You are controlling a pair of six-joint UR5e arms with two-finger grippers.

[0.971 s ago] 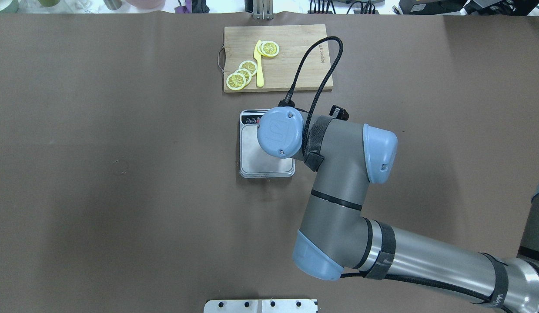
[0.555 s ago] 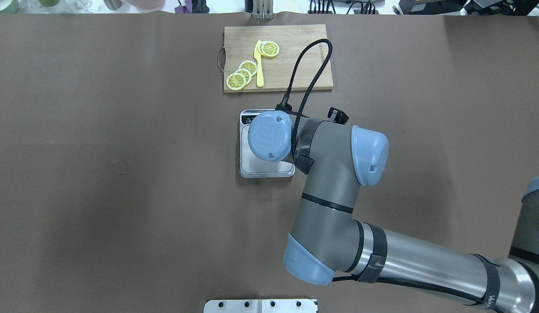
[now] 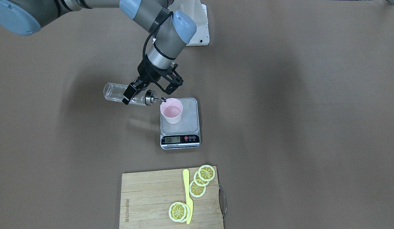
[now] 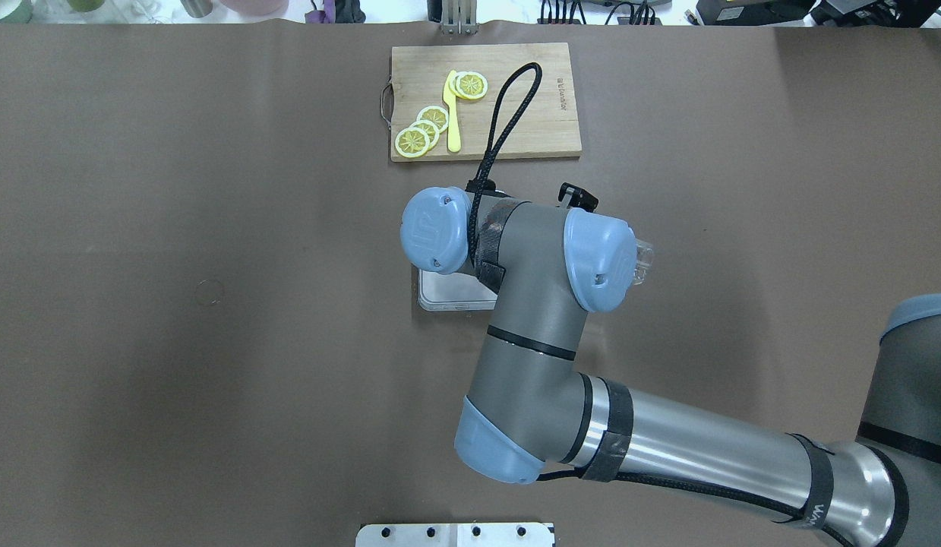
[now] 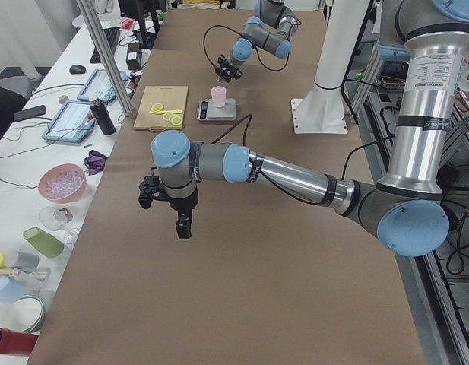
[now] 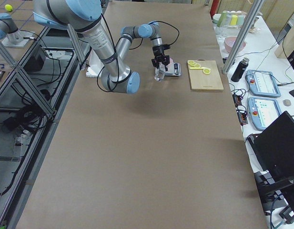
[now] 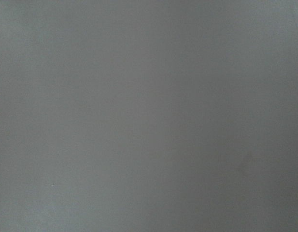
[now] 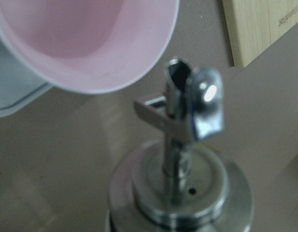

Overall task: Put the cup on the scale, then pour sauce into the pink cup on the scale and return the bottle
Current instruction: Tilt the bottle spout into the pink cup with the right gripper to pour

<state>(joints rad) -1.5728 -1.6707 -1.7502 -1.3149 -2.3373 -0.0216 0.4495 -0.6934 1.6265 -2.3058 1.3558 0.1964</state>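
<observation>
The pink cup (image 3: pixel 171 110) stands upright on the back left of the scale (image 3: pixel 180 127), beside its silver platform's edge. My right gripper (image 3: pixel 130 94) is shut on the clear glass bottle (image 3: pixel 115 92), which lies almost level above the table. Its metal spout (image 3: pixel 157 99) reaches the cup's rim. In the right wrist view the spout (image 8: pixel 187 106) sits just outside the cup's rim (image 8: pixel 86 43). In the overhead view my arm hides the cup; the bottle's base (image 4: pixel 643 262) and part of the scale (image 4: pixel 447 292) show. My left gripper (image 5: pixel 182 228) hangs over bare table; it is empty, but I cannot tell whether it is open or shut.
A wooden cutting board (image 3: pixel 146 203) with lemon slices (image 3: pixel 200 183) and a yellow knife (image 3: pixel 187 197) lies beyond the scale, away from the robot. The robot's white base (image 3: pixel 201 28) stands behind the scale. Bowls, cups and tablets sit along the far side bench (image 5: pixel 63 182).
My right wrist has swung left over the scale and turned. The arm now covers more of the scale, and the bottle's base has come into view at its right.
</observation>
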